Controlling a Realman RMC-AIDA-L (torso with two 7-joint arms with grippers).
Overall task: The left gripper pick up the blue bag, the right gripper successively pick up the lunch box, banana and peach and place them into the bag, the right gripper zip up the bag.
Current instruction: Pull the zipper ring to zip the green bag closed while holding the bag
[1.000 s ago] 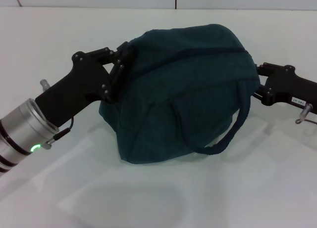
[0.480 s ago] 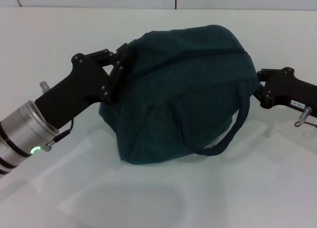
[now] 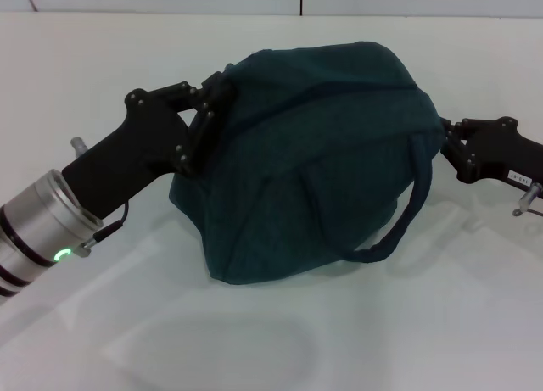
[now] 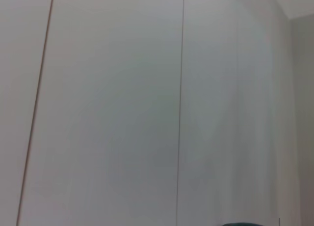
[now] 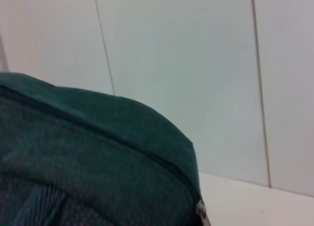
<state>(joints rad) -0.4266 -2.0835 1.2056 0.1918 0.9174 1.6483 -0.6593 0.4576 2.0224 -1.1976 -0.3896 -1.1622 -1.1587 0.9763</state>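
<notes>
My left pincer (image 3: 206, 111) is clenched on the blue bag's (image 3: 314, 162) left end; my right pincer (image 3: 450, 147) sits at its right end, grip unclear. Bag sits bulging on the counter (image 3: 254, 340), long axis left-right, zipper seam up. Risk: fabric slipping if I tug unevenly.

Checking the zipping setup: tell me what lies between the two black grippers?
In the head view, only the bulging dark teal fabric bag lies between the left gripper and right gripper.
</notes>
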